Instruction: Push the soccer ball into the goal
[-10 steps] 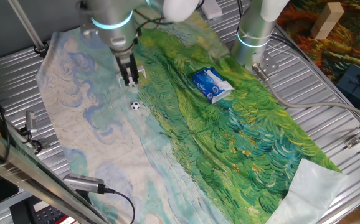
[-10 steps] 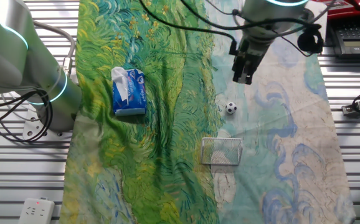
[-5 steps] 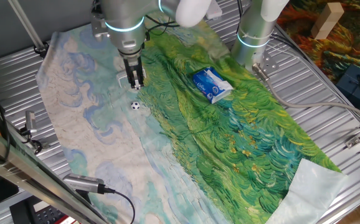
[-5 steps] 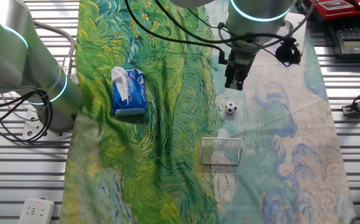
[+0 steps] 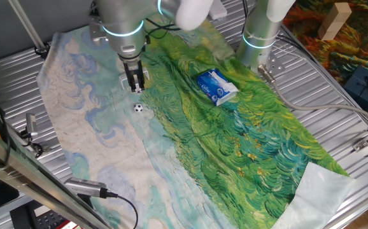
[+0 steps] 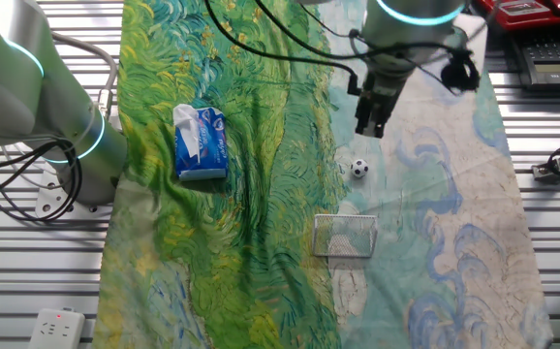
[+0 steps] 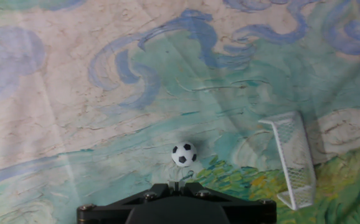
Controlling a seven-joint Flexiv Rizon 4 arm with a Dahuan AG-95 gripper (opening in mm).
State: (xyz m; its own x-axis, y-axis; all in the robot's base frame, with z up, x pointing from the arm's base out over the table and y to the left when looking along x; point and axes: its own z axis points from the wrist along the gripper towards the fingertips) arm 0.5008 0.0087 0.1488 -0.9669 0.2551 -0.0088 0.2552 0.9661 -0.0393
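The soccer ball (image 5: pixel 138 108) is a tiny white ball with black patches, lying on the pale part of the painted cloth; it also shows in the other fixed view (image 6: pixel 358 168) and the hand view (image 7: pixel 184 154). The goal (image 6: pixel 345 236) is a small white netted frame, a short way past the ball; in the hand view it (image 7: pixel 292 158) lies to the ball's right. In one fixed view the goal (image 5: pixel 146 75) is mostly hidden behind the fingers. My gripper (image 6: pixel 369 126) (image 5: pixel 135 86) (image 7: pixel 179 183) is shut and empty, held above the cloth just short of the ball, not touching it.
A blue-and-white packet (image 5: pixel 216 86) (image 6: pixel 201 142) lies on the green part of the cloth. A second arm's base (image 5: pixel 258 38) (image 6: pixel 62 126) stands at the cloth's edge. Ribbed metal table (image 6: pixel 551 223) surrounds the cloth. A black device (image 6: pixel 542 53) sits at a corner.
The gripper first shifted sideways toward the green side, then came a little way back. The ball and the goal have not moved.
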